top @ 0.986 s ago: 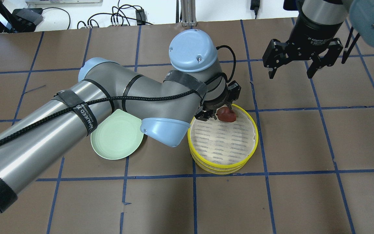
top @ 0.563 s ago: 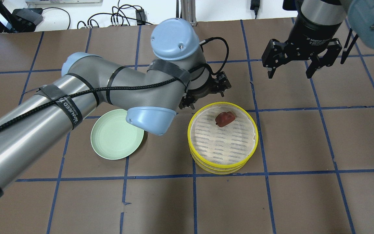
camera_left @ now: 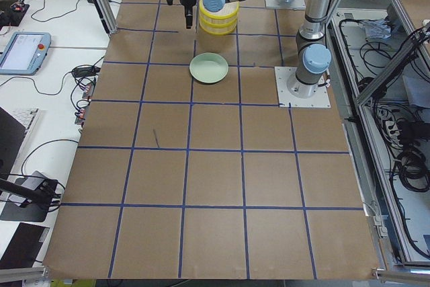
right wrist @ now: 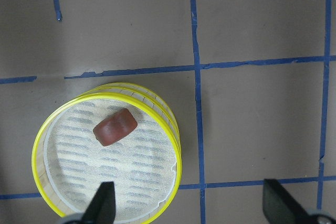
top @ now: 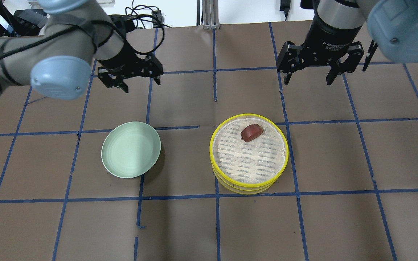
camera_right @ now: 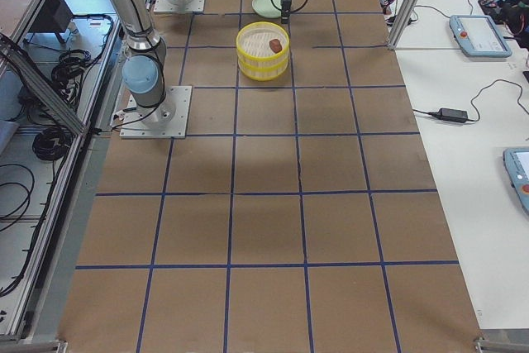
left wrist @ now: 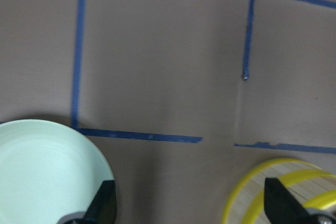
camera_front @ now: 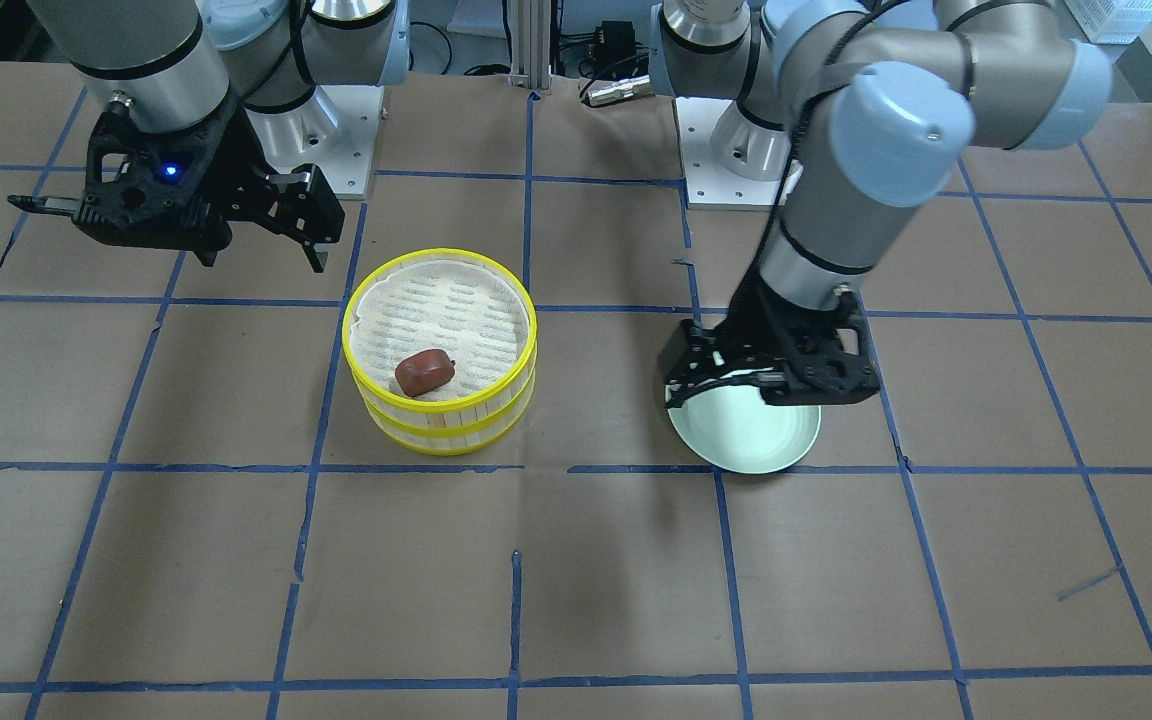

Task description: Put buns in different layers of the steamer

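Two yellow-rimmed steamer tiers [top: 249, 163] stand stacked right of the table's middle. The dark reddish-brown bun [top: 251, 132] lies on the top tier's white liner near its far edge; it also shows in the front view [camera_front: 425, 371] and the right wrist view [right wrist: 115, 126]. The white bun is out of view, and the lower tier's inside is hidden. My left gripper [top: 131, 78] is open and empty, raised near the green plate. My right gripper [top: 307, 74] is open and empty, raised beyond the steamer's far right.
A pale green round plate [top: 131, 149] sits empty left of the steamer, a hand's width apart from it. In the left wrist view the plate [left wrist: 47, 171] and the steamer rim [left wrist: 262, 182] flank brown table. Cables lie beyond the far edge.
My left gripper let go of the brown bun on the top tier, rose and swung away to the left. My right gripper shifted slightly left.
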Available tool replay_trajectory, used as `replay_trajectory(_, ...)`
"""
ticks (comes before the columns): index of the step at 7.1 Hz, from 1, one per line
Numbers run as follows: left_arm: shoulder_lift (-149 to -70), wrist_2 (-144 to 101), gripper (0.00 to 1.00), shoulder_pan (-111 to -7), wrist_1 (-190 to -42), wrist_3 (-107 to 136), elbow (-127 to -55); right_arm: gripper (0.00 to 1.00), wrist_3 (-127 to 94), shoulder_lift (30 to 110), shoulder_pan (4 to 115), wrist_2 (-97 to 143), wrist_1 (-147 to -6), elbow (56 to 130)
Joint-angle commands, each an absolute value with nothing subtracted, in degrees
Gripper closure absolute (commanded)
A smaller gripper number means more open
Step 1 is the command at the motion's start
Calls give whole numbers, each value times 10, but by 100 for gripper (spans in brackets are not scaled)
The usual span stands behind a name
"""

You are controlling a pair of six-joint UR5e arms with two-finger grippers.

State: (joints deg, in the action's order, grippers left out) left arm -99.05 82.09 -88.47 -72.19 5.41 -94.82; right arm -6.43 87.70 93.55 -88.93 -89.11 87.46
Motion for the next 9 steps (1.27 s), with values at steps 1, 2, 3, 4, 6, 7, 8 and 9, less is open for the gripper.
replay_trajectory(1,-939,824,0,-794,-874,-33,-912,0,-61,874,936,-891,-896,868)
replay_trajectory(2,-909,844,0,-788,-942,-33,-892,0,-59,874,931,-888,-896,867)
replay_trajectory(3,-891,893,0,-794,-978,-34,-878,0,-60,875,932,-887,-896,867)
replay_trajectory(4,-888,896,0,-797,-981,-36,-888,0,-60,875,927,-895,-894,868)
replay_trajectory(6,-879,910,0,-787,-983,-102,-894,0,-59,881,932,-896,-890,874)
replay_trajectory(7,-879,951,0,-792,-980,-112,-895,0,-60,882,934,-897,-891,874)
replay_trajectory(8,-880,946,0,-799,-981,-102,-894,0,-60,882,934,-897,-889,874)
replay_trajectory(9,-881,942,0,-808,-979,-93,-893,0,-60,882,934,-897,-887,875)
